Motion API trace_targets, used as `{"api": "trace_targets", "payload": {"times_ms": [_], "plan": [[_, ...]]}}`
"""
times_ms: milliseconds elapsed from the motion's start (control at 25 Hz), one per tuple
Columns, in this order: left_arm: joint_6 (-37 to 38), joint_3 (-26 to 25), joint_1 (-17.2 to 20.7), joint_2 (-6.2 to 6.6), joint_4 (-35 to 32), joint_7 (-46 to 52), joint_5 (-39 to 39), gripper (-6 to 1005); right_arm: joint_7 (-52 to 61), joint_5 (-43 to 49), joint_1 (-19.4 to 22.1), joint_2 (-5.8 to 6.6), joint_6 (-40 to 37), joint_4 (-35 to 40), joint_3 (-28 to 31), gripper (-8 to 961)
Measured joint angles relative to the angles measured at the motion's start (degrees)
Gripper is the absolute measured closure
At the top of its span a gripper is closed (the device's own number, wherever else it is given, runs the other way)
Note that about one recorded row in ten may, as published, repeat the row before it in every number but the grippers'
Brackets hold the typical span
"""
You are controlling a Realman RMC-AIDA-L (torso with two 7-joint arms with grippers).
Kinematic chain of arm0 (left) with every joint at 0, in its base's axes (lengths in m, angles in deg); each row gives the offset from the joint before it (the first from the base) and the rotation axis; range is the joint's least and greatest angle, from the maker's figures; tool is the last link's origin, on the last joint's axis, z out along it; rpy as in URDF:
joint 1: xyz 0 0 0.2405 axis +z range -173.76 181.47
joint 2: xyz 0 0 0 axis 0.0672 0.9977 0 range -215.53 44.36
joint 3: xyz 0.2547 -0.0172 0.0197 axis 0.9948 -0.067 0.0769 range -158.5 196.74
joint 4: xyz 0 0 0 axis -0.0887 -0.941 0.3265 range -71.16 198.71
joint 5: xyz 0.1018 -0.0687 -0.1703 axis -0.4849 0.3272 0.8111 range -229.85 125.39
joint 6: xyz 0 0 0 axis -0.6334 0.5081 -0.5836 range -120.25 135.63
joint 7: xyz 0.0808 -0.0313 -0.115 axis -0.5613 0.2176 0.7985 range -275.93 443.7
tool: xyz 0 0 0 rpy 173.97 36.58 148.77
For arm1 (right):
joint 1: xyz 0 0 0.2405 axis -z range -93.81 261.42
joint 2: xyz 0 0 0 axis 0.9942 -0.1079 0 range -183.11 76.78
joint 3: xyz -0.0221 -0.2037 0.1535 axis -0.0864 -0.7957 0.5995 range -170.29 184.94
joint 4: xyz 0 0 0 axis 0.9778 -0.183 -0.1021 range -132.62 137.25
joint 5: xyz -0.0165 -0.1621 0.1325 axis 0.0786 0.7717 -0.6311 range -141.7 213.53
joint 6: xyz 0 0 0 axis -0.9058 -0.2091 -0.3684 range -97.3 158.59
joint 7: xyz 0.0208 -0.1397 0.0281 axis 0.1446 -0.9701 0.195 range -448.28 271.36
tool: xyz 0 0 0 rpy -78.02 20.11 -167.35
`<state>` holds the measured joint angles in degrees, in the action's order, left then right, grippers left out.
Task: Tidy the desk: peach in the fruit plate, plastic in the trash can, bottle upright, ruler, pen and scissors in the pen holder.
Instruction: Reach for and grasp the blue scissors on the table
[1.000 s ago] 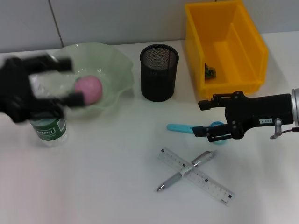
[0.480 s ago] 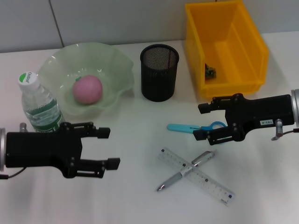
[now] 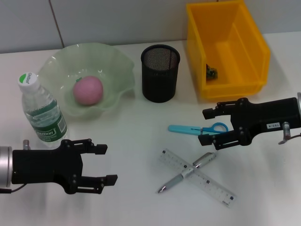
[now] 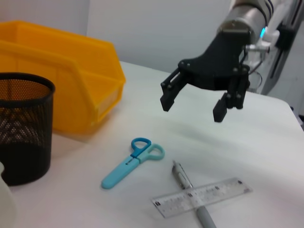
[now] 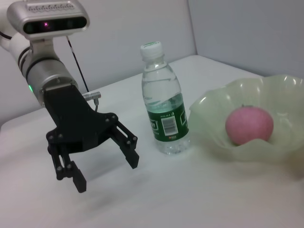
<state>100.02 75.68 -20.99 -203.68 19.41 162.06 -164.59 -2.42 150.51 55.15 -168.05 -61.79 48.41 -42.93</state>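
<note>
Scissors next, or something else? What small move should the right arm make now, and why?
Probably lower the right gripper onto the scissors. It hovers open well above the table, off to the side of their handles, and they lie flat on the table, apart from the crossed pen and ruler. The peach is in the plate and the bottle is upright.

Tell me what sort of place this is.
Probably a lab test desk staged as an office desk: a plain white table with a mesh pen holder, scissors and a yellow bin.
</note>
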Motion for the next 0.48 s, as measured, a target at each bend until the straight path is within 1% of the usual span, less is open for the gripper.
{"api": "trace_targets", "payload": {"times_ms": [120, 200, 360, 480], "plan": [[-0.25, 0.20, 0.10, -0.23, 0.42, -2.08, -0.74, 167, 2.31, 0.01, -0.11, 0.78, -0.87, -0.09, -0.33, 143], [-0.25, 0.20, 0.10, -0.23, 0.42, -2.08, -0.74, 167, 2.90, 0.07, -0.11, 0.87, -1.09, -0.03, -0.35, 143], [0.34, 0.38, 0.16, -0.18, 0.98, -2.95, -0.76, 167, 6.17, 1.64, -0.11, 0.92, -2.57, 2.10, -0.39, 143], [0.55, 0.21, 0.27, -0.18, 1.00, -2.90, -0.60, 167, 8.45, 4.15, -0.34, 0.45, -2.85, 5.41, -0.45, 143]]}}
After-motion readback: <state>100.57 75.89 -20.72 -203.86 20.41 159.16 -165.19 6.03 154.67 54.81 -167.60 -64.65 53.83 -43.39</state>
